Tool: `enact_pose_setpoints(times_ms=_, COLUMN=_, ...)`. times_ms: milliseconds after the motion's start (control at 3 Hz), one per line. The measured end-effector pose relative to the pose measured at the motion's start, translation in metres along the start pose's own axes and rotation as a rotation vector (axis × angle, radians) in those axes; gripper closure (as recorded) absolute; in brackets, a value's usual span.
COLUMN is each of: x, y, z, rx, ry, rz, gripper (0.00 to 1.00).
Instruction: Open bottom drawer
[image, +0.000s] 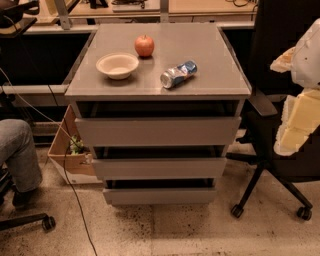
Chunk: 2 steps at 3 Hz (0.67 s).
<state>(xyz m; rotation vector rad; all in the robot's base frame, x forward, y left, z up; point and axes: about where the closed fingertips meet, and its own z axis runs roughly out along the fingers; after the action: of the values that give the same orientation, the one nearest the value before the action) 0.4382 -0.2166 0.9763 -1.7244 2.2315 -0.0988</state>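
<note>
Nearest the lens, gripper (299, 117) raised, fully open, with the bottom drawer (160, 196) low to its left, well apart, apparently shut: approach stage, calling next for descent toward that panel's upper lip.

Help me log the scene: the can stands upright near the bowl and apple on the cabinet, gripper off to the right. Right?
No. The camera view shows the can lying on its side, not upright, near the bowl and apple on the cabinet, gripper off to the right.
</note>
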Motion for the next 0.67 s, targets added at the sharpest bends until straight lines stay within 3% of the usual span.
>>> enact_pose_setpoints(times_ms=333, x=0.0, y=0.0, z=0.0, rx=0.0, ry=0.0, rz=0.0, gripper=0.0)
enact_pose_setpoints(times_ms=667, x=-0.003, y=0.007, z=0.044, rx=-0.049, ry=-0.026, rz=0.045, gripper=0.0)
